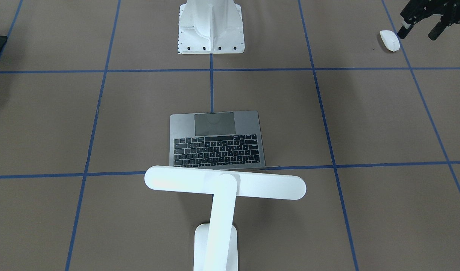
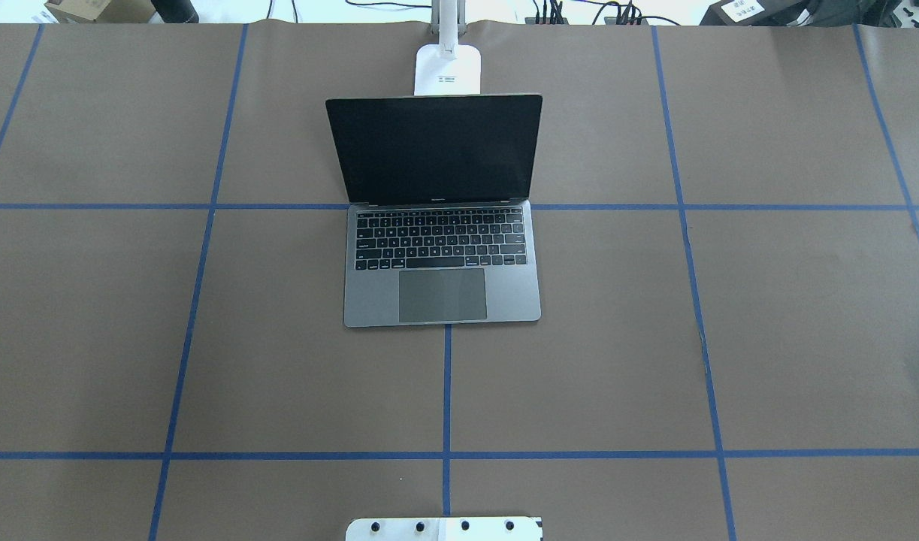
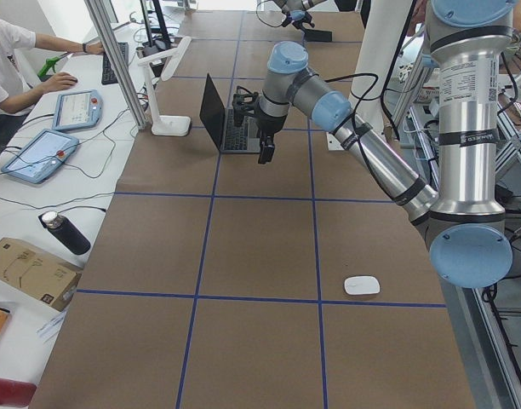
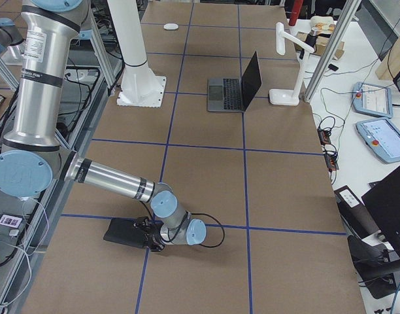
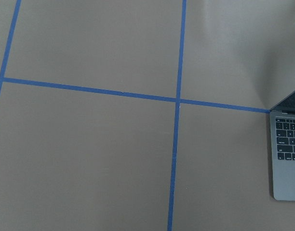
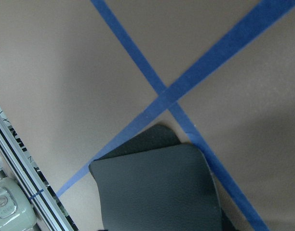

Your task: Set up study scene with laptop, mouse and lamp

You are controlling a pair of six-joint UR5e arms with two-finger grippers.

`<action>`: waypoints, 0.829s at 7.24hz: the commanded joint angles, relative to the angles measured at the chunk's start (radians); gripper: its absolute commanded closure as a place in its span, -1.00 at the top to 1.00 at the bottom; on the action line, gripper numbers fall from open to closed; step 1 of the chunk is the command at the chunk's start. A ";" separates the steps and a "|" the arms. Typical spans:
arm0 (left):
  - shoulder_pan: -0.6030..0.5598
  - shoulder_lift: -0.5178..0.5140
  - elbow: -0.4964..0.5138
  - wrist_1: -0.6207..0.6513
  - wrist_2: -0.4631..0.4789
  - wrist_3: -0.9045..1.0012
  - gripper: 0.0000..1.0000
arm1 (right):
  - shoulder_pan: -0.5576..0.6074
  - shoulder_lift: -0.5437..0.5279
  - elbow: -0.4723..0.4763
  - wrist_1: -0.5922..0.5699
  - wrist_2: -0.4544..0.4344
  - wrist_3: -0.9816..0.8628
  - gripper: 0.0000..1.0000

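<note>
The laptop (image 2: 442, 255) stands open at the table's middle, its dark screen upright and its keyboard toward the robot; it also shows in the front view (image 1: 216, 139). The white lamp (image 1: 225, 183) stands behind it, its bar head over the screen and its base (image 2: 448, 71) at the far edge. The white mouse (image 1: 389, 40) lies on the robot's left, near the robot's edge. My left gripper (image 1: 418, 34) hangs open and empty high above the table, between mouse and laptop. My right gripper (image 4: 151, 239) is low at a black mat; I cannot tell if it is open or shut.
The black square mat (image 4: 125, 231) lies at the robot's far right and fills the bottom of the right wrist view (image 6: 157, 192). The white bolted pedestal (image 1: 211, 34) stands at the robot's edge. An operator's side table holds tablets (image 3: 39, 153) and a bottle (image 3: 65, 232).
</note>
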 commanded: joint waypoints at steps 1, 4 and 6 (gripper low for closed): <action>0.000 0.001 -0.002 0.000 0.000 0.000 1.00 | 0.000 -0.001 0.002 -0.003 0.002 0.002 0.77; 0.000 0.001 -0.005 0.002 -0.002 -0.002 1.00 | -0.002 -0.017 -0.005 -0.002 0.006 0.002 0.77; 0.000 -0.002 -0.010 0.002 0.000 -0.030 1.00 | -0.003 -0.023 -0.011 -0.003 0.028 0.002 0.77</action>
